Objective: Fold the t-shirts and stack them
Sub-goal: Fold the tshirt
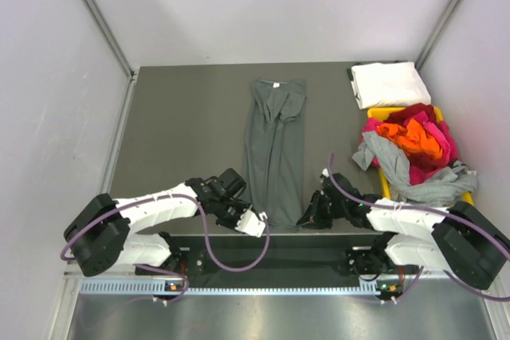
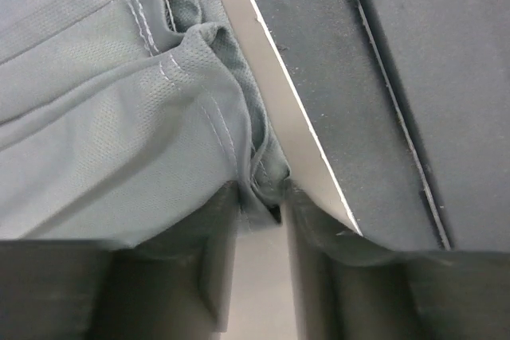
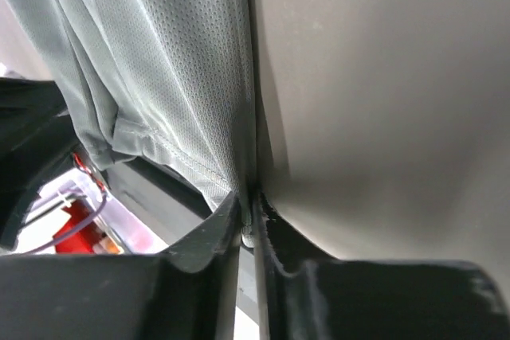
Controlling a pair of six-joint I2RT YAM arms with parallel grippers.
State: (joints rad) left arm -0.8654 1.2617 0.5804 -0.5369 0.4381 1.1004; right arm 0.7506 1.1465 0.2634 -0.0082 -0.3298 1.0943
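Observation:
A dark grey t-shirt point(image 1: 276, 149), folded lengthwise into a long narrow strip, lies down the middle of the table. My left gripper point(image 1: 253, 224) is at its near left corner. In the left wrist view the left gripper point(image 2: 261, 197) is closing on the bunched hem of this shirt point(image 2: 119, 117). My right gripper point(image 1: 309, 216) is at the near right corner. In the right wrist view the right gripper point(image 3: 249, 201) is shut tight on the shirt's edge point(image 3: 175, 61). A folded white t-shirt point(image 1: 389, 84) lies at the far right. Red, orange, pink and light grey t-shirts point(image 1: 414, 145) are piled in the bin.
The yellow plastic bin point(image 1: 386, 186) stands at the right edge of the dark table point(image 1: 183, 117), with cloth spilling over its sides. Pale walls enclose the table on the left, the back and the right. The table's near edge runs just below both grippers.

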